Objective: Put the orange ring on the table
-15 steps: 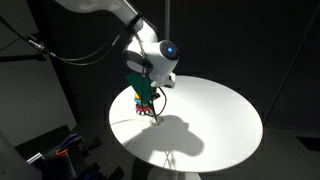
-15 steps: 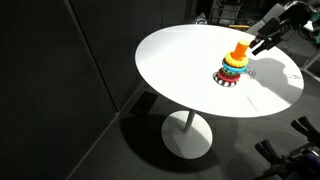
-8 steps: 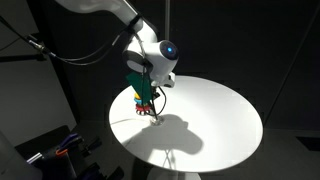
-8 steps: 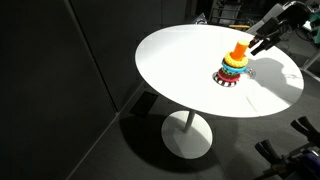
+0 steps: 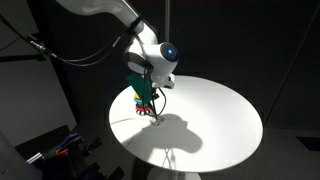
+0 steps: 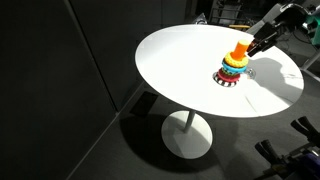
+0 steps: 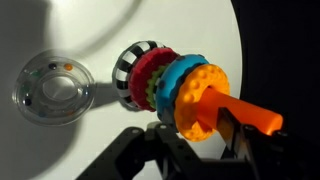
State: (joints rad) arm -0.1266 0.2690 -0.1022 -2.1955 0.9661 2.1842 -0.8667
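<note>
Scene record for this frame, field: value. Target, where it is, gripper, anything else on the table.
target: orange plastic doughnut ring
location: topmost on the stacking toy's orange peg, above blue ring and red ring; not yet on the round white table
gripper: gripper fingers close to the top of the orange peg, grip unclear
other: clear round ring beside the striped base

One table, one ring stack, one orange ring, one clear ring

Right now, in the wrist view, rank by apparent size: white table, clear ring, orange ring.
Largest: table. Then clear ring, then orange ring.
</note>
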